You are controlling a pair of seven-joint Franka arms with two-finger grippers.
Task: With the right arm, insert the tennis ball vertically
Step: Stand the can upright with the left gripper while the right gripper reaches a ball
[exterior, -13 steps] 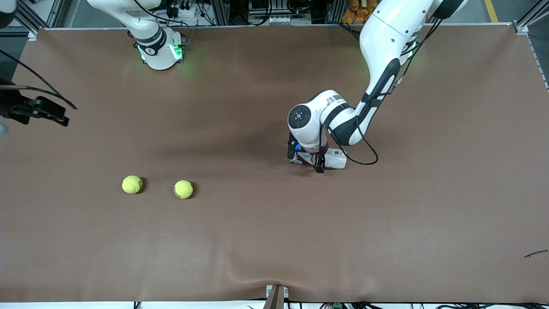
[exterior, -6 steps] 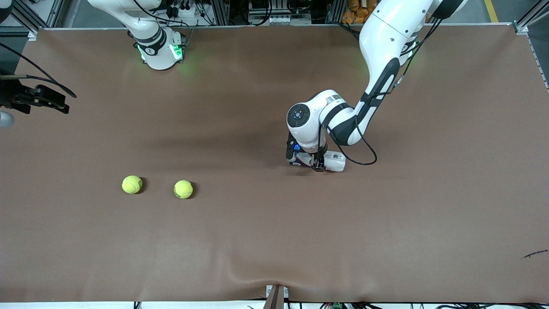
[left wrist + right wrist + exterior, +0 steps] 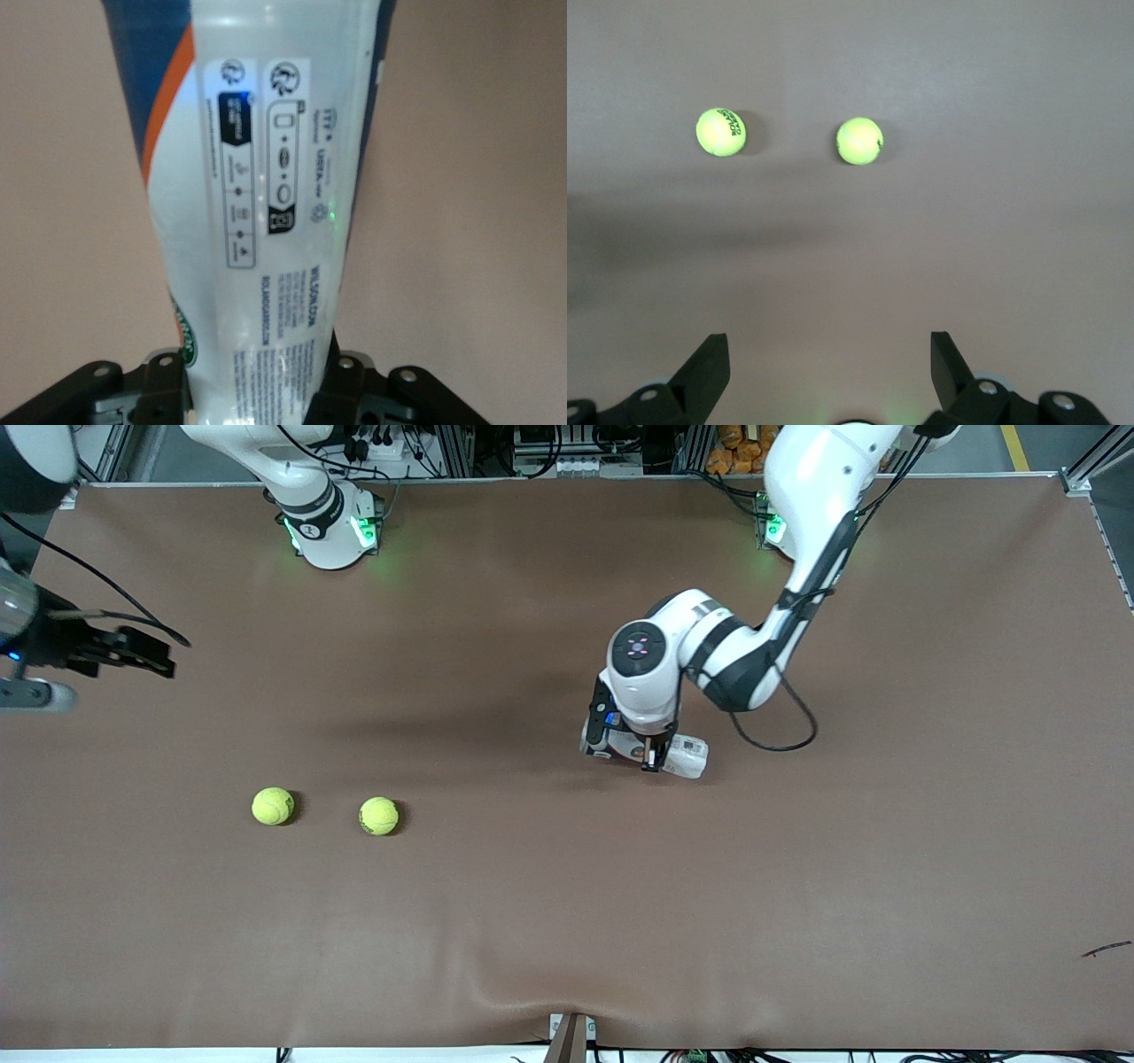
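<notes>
From the front, my left gripper is down near the middle of the table, and its fingers, wide apart a second ago, have now clamped on the ball tube lying on its side there; the tube has turned a little and looks slightly raised since that squeeze. My right gripper hangs with its jaws spread over the table's edge at the right arm's end, a little farther in over the cloth than it was half a second ago, and holds nothing. The two tennis balls sit side by side, apart, nearer the front edge toward that same end, unmoved. Through my left wrist, the tube fills the view, its white label with blue and orange running away from me, pinched between my two fingers. Through my right wrist, both balls lie ahead on bare cloth, and my fingers stand wide with nothing between them. I judge the tube is now secured, so it can be stood upright, and then my right hand can fetch a ball and drop it in from above.
</notes>
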